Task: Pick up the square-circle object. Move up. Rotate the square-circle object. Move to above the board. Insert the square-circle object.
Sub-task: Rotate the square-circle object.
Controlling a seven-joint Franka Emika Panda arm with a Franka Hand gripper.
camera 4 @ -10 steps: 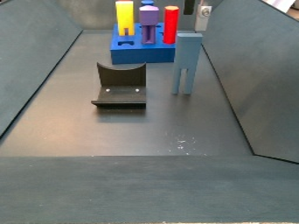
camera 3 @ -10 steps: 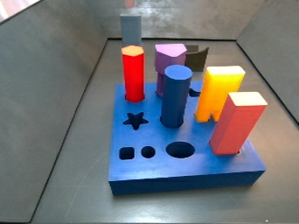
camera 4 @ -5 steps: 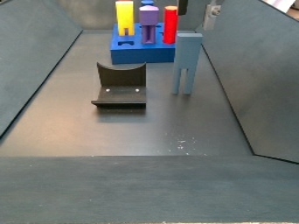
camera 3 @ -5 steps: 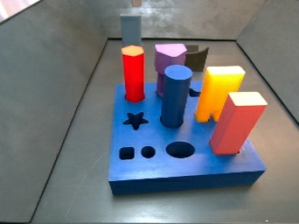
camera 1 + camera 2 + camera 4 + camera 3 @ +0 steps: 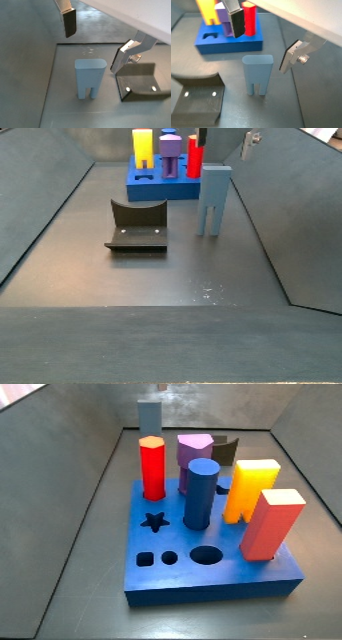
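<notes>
Two silver fingers [image 5: 69, 20] of my gripper [image 5: 261, 42] are hanging spread wide, gripping nothing. Directly below them the square-circle object [image 5: 258, 73] is standing on its prongs, untouched. Beyond it the board [image 5: 228, 41] is sitting, the fixture [image 5: 140, 85] beside.
</notes>
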